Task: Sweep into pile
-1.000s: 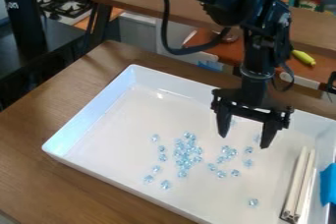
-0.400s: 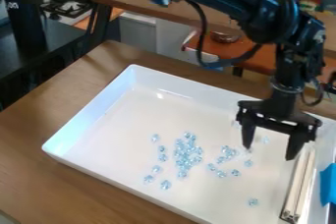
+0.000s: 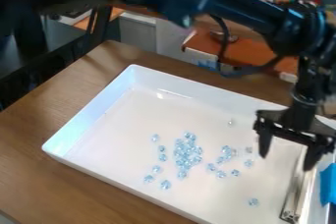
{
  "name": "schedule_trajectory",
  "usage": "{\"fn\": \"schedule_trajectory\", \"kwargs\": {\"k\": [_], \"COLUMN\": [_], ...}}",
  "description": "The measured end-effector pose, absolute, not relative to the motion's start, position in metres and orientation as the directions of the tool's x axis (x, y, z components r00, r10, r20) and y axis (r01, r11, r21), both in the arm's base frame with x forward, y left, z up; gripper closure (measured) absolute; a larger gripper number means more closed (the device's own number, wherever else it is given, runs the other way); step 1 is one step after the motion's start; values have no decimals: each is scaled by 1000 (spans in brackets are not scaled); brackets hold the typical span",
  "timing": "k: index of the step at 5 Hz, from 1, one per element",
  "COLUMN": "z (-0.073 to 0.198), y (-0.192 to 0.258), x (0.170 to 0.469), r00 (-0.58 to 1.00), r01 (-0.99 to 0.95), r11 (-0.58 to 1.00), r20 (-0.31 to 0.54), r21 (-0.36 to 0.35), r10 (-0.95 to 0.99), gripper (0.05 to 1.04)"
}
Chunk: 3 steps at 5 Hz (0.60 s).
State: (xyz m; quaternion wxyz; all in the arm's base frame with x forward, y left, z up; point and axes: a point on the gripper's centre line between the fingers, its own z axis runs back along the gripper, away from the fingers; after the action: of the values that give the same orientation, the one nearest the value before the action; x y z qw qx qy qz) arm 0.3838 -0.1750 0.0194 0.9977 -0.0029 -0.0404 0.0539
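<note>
Two fingers spread wide on the tool (image 3: pixel 287 160), nothing gripped, angled down near the pale stick (image 3: pixel 299 184). Arm (image 3: pixel 253 9) slants in from upper left. Blue beads (image 3: pixel 184 155) are kinda clumped mid-tray (image 3: pixel 98 107), strays around.

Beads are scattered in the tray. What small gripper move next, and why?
Probably shift the gripper slightly toward the picture's right, to bracket the long white tool: its fingers are open, but one seems to overlap the tool's upper end, and several beads lie outside the main cluster, needing sweeping.
</note>
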Motion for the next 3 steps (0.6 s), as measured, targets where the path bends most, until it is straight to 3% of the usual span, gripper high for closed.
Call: {"fn": "schedule_trajectory", "kwargs": {"k": [3], "z": [0], "y": [-193], "x": [380], "r00": [993], "r01": [-81], "r11": [996], "r20": [84], "r21": [34], "r10": [78], "gripper": [87]}}
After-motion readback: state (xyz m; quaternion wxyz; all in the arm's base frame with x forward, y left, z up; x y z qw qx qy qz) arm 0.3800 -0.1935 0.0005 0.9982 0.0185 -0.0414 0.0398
